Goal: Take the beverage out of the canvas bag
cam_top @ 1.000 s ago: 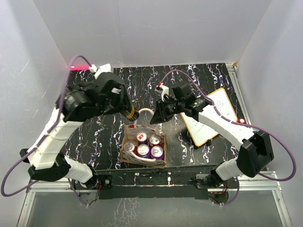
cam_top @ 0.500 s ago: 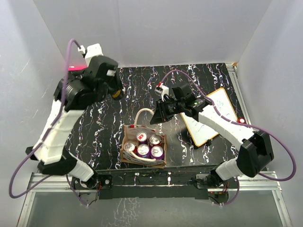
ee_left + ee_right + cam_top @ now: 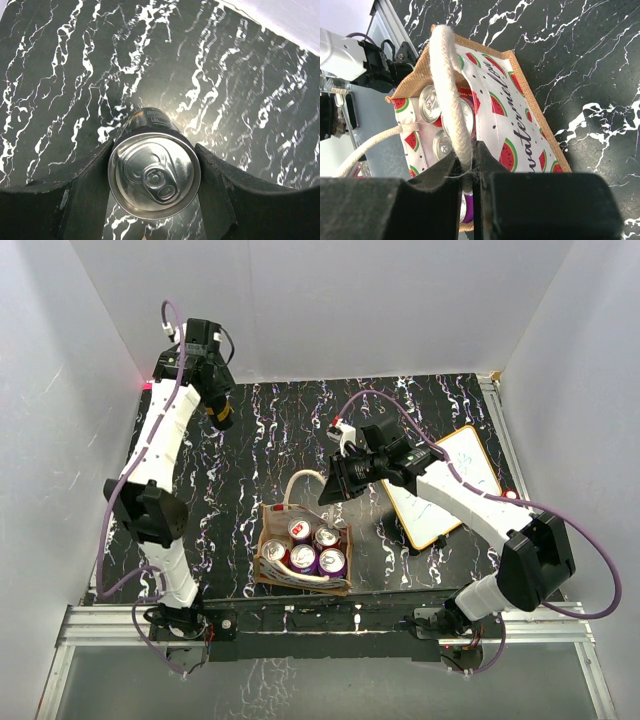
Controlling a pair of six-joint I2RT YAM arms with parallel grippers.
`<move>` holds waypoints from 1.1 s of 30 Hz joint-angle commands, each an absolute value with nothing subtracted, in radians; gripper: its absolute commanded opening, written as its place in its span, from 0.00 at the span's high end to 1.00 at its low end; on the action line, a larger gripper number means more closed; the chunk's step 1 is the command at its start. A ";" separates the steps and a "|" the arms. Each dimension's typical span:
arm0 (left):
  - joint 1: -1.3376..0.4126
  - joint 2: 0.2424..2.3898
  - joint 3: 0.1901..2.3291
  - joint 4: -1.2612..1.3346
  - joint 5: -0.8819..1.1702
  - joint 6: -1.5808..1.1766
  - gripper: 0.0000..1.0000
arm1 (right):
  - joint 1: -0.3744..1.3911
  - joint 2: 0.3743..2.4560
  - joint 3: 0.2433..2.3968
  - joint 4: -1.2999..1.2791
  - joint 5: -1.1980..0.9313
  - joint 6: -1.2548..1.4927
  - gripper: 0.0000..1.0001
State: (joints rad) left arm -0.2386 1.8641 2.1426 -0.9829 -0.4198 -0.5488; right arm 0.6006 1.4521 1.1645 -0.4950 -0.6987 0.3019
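The tan canvas bag [image 3: 272, 578] stands near the table's front edge with several cans [image 3: 303, 557] upright in it. It also shows in the right wrist view [image 3: 520, 125], with a watermelon-print lining. My right gripper [image 3: 330, 492] is shut on the bag's cream rope handle [image 3: 451, 95], holding it up above the bag. My left gripper [image 3: 220, 418] is shut on a dark beverage can [image 3: 154, 172] with a silver top, held above the far left of the table, well away from the bag.
An orange-framed whiteboard [image 3: 470, 465] lies on the table's right side under my right arm. White walls close the table at the back and sides. The black marbled tabletop [image 3: 290, 430] lies between the bag and my left gripper.
My left arm has swung away from the bag to the far left corner, carrying the can. My right gripper has stayed holding the handle.
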 commanded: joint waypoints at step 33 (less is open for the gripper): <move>0.000 2.004 1.830 -0.550 -0.378 -0.499 0.82 | 0.607 1.483 1.231 -0.547 -0.678 0.232 0.88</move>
